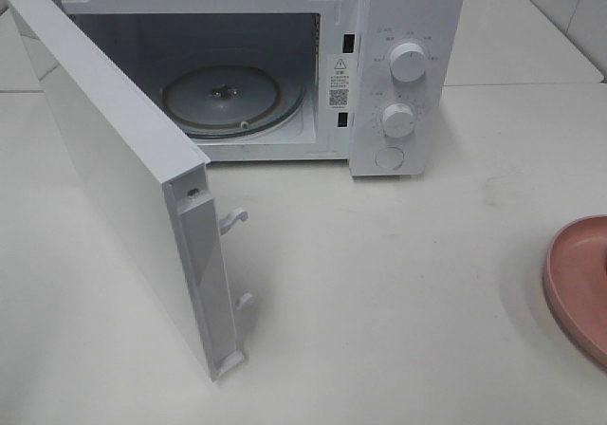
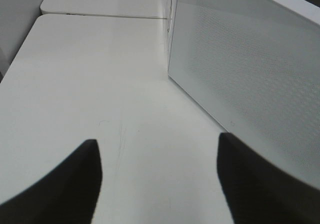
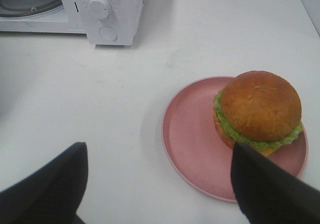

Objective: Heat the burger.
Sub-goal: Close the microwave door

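The burger (image 3: pixel 260 109), with a golden-brown bun and a green lettuce edge, sits on the right part of a round pink plate (image 3: pixel 192 139) in the right wrist view. My right gripper (image 3: pixel 159 146) hovers open near the plate, one finger (image 3: pixel 265 184) close to the burger's side, and holds nothing. The white microwave (image 1: pixel 403 74) stands at the back with its door (image 1: pixel 123 174) swung wide open and its glass turntable (image 1: pixel 223 98) bare. My left gripper (image 2: pixel 157 141) is open over the table beside the door's outer face (image 2: pixel 250 74). Neither gripper shows in the high view.
Only an edge of the pink plate (image 1: pixel 579 283) shows at the right border of the high view. The open door juts far forward over the left of the white table (image 1: pixel 379 283). Two knobs (image 1: pixel 408 62) and a button sit on the microwave's right panel.
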### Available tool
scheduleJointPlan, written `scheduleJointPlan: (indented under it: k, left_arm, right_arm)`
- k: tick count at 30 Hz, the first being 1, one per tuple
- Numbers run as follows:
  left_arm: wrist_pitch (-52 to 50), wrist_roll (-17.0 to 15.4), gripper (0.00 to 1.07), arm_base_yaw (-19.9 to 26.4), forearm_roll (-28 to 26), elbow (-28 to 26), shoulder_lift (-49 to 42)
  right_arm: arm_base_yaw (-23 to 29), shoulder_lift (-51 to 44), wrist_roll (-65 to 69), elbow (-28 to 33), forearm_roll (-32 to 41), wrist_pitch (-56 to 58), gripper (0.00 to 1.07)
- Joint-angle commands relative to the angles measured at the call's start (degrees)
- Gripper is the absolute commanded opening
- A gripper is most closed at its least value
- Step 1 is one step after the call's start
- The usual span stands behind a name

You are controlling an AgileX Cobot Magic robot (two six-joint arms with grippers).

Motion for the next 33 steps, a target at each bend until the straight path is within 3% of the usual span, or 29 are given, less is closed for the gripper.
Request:
scheduleJointPlan:
  k: [1, 2, 3, 4, 6, 10, 12, 14, 17, 19, 21, 28, 30, 32, 33]
  left_arm:
    - [-3.84, 0.00, 0.39, 0.00, -0.69, 0.40, 2.06]
    - [-5.27, 0.00, 0.33, 0.00, -0.69, 0.63, 2.81]
    - [-8.42, 0.00, 0.18, 0.00, -0.69, 1.66, 4.58]
    - [-8.42, 0.00, 0.18, 0.00, -0.69, 1.66, 4.58]
    - [-12.78, 0.00, 0.00, 0.00, -0.69, 3.50, 7.05]
    - [-18.16, 0.00, 0.00, -0.06, -0.69, 5.56, 9.28]
    - [-20.23, 0.86, 0.00, -0.11, -0.69, 6.42, 10.03]
    - [-29.51, 3.67, 0.00, -0.11, -1.95, 10.03, 12.55]
    - [-32.60, 4.30, 0.00, -0.11, -2.75, 11.06, 13.18]
    - [-44.75, 6.53, 0.00, -0.11, -4.81, 14.90, 15.58]
    - [-50.31, 6.70, 0.00, -0.11, -4.76, 16.90, 17.07]
    - [-63.54, 5.39, 0.00, -0.11, -4.24, 20.74, 21.94]
    - [-66.35, 3.72, 0.00, -0.11, -2.06, 21.08, 24.06]
    - [-70.13, 0.34, 0.00, -0.11, 3.61, 21.03, 28.53]
    - [-70.13, 0.34, 0.00, -0.11, 3.61, 21.03, 28.53]
  right_arm:
    - [-0.46, -1.49, -0.46, 0.11, 0.11, -0.06, 0.75]
    - [-0.46, -1.49, -0.46, 0.11, 0.11, -0.06, 0.75]
    - [-0.46, -1.49, -0.46, 0.11, 0.11, -0.06, 0.75]
    - [-0.46, -1.49, -0.46, 0.11, 0.11, -0.06, 0.75]
    - [-0.46, -1.49, -0.46, 0.11, 0.11, -0.06, 0.75]
    - [-0.46, -1.49, -0.46, 0.11, 0.11, -0.06, 0.75]
    - [-0.46, -1.49, -0.46, 0.11, 0.11, -0.06, 0.75]
    - [-0.46, -1.49, -0.46, 0.11, 0.11, -0.06, 0.75]
    - [-0.46, -1.49, -0.46, 0.11, 0.11, -0.06, 0.75]
    - [-0.46, -1.49, -0.46, 0.11, 0.11, -0.06, 0.75]
    - [-0.46, -1.49, -0.46, 0.11, 0.11, -0.06, 0.75]
    - [-0.46, -1.49, -0.46, 0.11, 0.11, -0.06, 0.75]
    - [-0.46, -1.49, -0.46, 0.11, 0.11, -0.06, 0.75]
    - [-0.46, -1.49, -0.46, 0.11, 0.11, -0.06, 0.75]
    - [-0.46, -1.49, -0.46, 0.11, 0.11, -0.06, 0.75]
